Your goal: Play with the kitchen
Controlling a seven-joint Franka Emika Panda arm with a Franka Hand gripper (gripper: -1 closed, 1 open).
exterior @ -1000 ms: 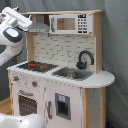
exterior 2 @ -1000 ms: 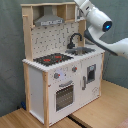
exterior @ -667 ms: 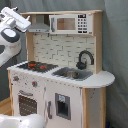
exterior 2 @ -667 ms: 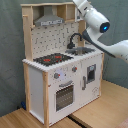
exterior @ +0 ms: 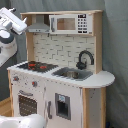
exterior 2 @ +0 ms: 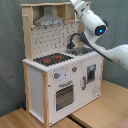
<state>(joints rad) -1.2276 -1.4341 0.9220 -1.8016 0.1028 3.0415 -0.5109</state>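
My arm is up by the top of the kitchen

The kitchen stands on the wood floor, and my arm is high by its top shelf, touching nothing I can see. My fingers are open, not clenched. My arm has gone down a bit. Next I should come down to the hob or tap
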